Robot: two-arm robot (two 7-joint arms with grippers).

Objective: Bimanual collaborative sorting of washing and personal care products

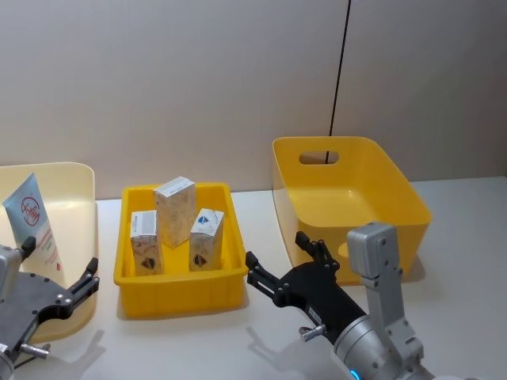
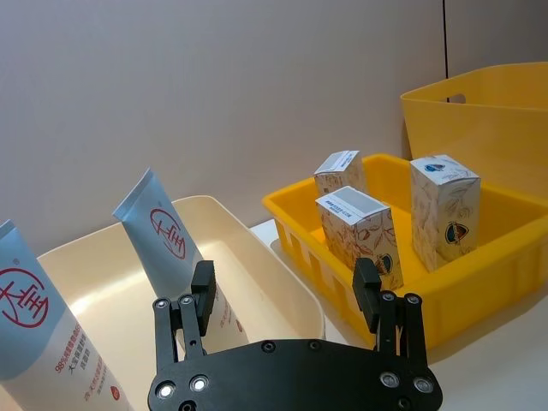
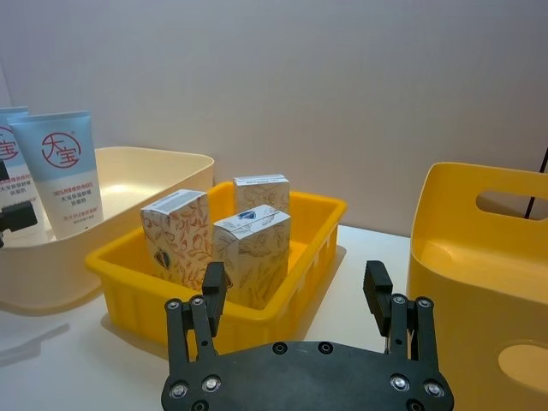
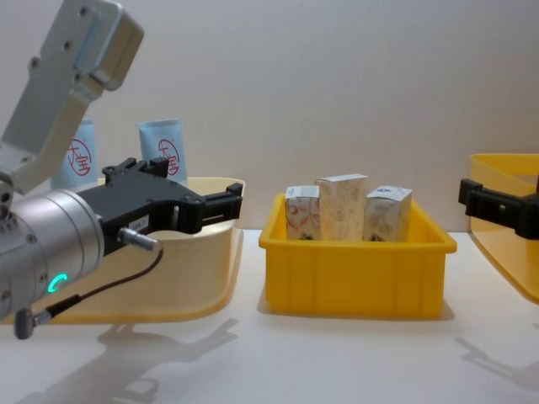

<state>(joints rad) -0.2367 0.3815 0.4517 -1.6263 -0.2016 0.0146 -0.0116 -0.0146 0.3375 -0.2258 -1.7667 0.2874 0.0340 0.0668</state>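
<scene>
Cartons [image 1: 174, 210]: standing inside the yellow tray [image 1: 178, 286].
Tubes [image 1: 32, 218]: leaning left of the tray.
Left gripper [image 2: 284, 274]: hovering left of it, fingers spread, empty.
Right gripper [image 3: 294, 276]: hovering right of it, likewise.

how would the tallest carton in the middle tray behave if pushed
The tallest carton stands upright and narrow, so it would probably tip easily. It looks like thin cardboard, likely light and crushable under a hard squeeze.

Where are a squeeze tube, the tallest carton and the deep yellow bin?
squeeze tube [image 1: 33, 220], head view, on its printed front.
tallest carton [image 1: 175, 212], head view, on its front face.
deep yellow bin [image 1: 394, 188], head view, on its inner right wall.
</scene>
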